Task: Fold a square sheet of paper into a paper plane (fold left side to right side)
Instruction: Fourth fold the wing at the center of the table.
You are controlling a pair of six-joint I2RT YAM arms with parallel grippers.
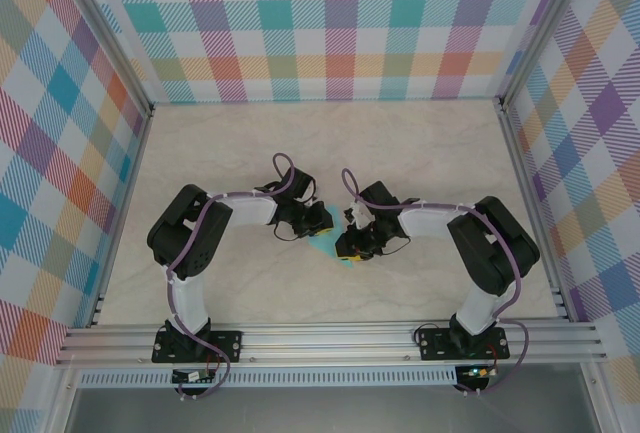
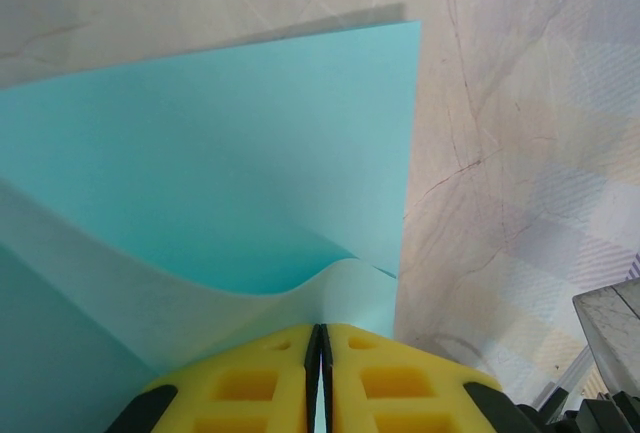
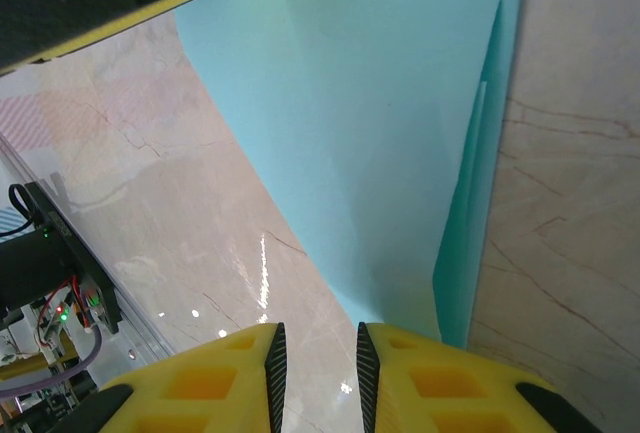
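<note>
Looks mid-fold to me: the paper plane (image 1: 326, 249) lies on the table (image 1: 250, 288) between the two arms. It's already narrowed, with stacked layers along one edge, but it's no finished dart yet. The left gripper (image 2: 320, 338) is nearly closed at a lifted flap that curls up uncreased. The right gripper (image 3: 317, 343) is parted a little with nothing between its jaws, right at the paper's narrow end.

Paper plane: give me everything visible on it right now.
The paper plane is thin turquoise paper, matte, folded in layers with a straight edge and a sharp corner. It lies on the marble-look table. One layer curls up into the nearly shut left gripper; the right gripper, jaws apart, sits at its narrow end.
</note>
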